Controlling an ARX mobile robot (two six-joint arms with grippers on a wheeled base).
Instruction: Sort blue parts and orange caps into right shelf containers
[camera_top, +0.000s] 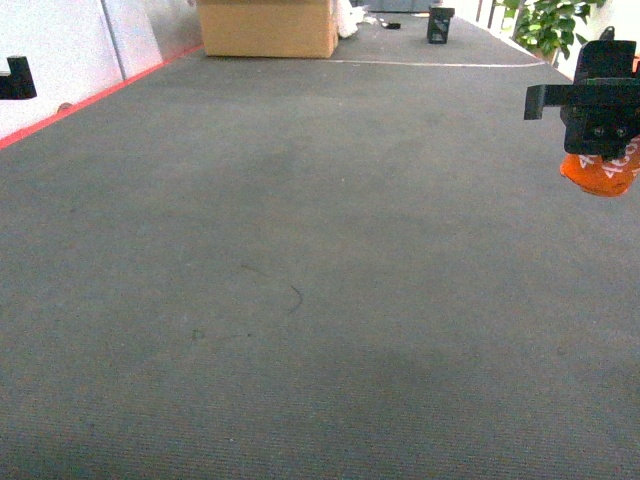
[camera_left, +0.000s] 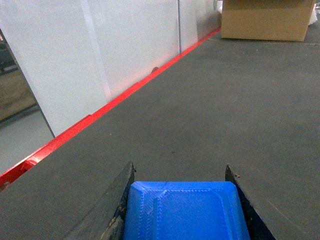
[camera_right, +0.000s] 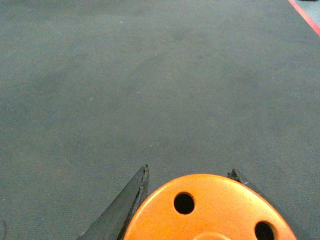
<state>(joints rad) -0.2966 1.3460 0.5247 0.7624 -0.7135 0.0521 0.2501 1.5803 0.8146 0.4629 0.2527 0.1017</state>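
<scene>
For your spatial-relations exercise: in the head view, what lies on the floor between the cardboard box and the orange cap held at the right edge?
Only bare grey carpet lies between the cardboard box and the orange cap, crossed by a thin pale line, as the head view shows.

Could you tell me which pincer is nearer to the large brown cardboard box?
Left. The left pincer, shut on a blue plastic part, faces the large brown cardboard box; the right pincer sits far across.

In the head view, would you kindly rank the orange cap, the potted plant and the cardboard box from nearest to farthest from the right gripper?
1. Orange cap, held in the right gripper at the right edge.
2. Potted plant, top right, beyond it.
3. Cardboard box, far across at top centre-left.
</scene>
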